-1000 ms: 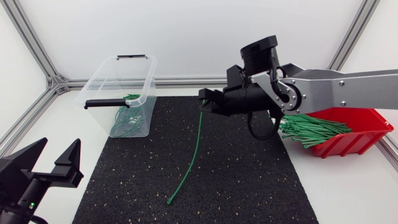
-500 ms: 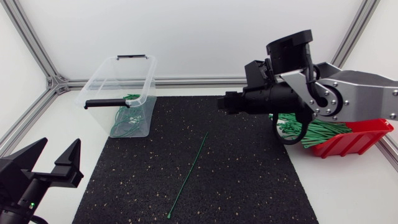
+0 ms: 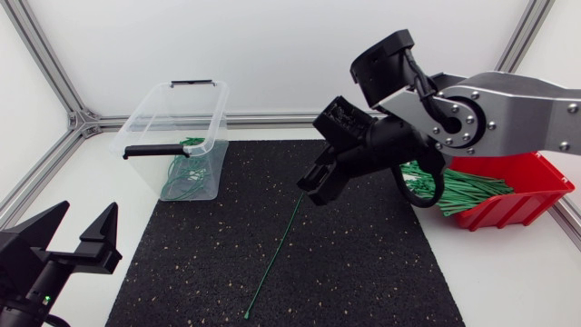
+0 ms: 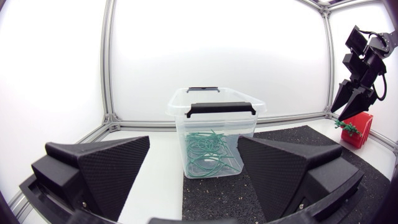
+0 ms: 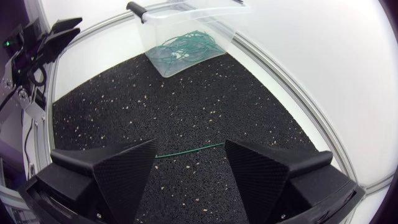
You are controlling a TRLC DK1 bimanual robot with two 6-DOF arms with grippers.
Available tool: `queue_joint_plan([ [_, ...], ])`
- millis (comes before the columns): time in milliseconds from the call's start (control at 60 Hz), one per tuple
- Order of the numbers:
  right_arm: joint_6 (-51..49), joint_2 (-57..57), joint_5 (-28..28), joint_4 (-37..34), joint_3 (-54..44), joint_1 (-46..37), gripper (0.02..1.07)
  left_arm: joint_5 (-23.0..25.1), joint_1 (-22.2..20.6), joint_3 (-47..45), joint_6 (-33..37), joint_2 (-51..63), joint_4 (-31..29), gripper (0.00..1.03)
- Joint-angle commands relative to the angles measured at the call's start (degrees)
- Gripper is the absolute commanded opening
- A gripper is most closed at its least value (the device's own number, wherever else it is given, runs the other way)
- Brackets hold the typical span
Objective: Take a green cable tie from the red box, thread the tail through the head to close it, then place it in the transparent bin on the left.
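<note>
Right gripper (image 3: 313, 193) hangs over the black mat (image 3: 363, 272), fingers spread wide, nothing in them. In the right wrist view the gap between its fingers (image 5: 189, 150) frames one green cable tie (image 5: 199, 148) lying flat on the mat beneath, apart from both fingers.

Tie (image 3: 277, 250): straight, unthreaded, running from just under the fingertips towards the mat's near edge. Which end carries the head: cannot tell.

Left gripper (image 3: 88, 218): parked at the near left corner, off the mat, fingers apart, empty.

Transparent bin (image 3: 204, 127): back left, with closed ties (image 3: 182, 177) already inside. Red box (image 3: 508, 204): right side, behind the right arm, a bundle of loose ties (image 3: 454, 191) spilling over its edge.

Judgement: the step in hand is picking the tie up off the mat; threading and binning are not yet done.

Risks:
- Tie is thin and flush with a rough mat. Broad wedge fingers may close above it, or nudge it sideways.
- Coming down too hard drives the fingertips into the mat.
- Gripper sits over one end. A pinch there leaves a long free length to droop and swing, awkward for the left gripper to catch.
- Gripping over the head itself would block the slot.
</note>
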Motion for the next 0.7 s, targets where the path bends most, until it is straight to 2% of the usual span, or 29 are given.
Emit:
queue_joint_plan([
  [0, -5.1, 1.9, 0.6, -2.5, 1.7, 1.6, 0.97, 0.3, 0.1, -2.2, -0.3, 0.3, -1.6, 0.99],
  [150, -17.3, 2.6, 2.4, -6.3, 0.8, 8.2, 0.98, 0.3, 0.0, -2.2, -0.3, 0.4, -1.6, 0.99],
  [417, -27.0, 8.8, 2.6, -13.1, 2.9, 15.2, 0.98, 0.3, 0.1, -2.2, -0.3, 0.4, -1.6, 0.99],
  [550, -31.1, 11.4, 5.2, -13.4, 3.2, 17.4, 0.98, 0.3, 0.2, -2.2, -0.3, 0.4, -1.6, 0.99],
  [683, -33.7, 13.5, 5.4, -13.5, 3.9, 18.7, 0.97, 0.3, 0.2, -2.2, -0.3, 0.4, -1.6, 0.99],
])
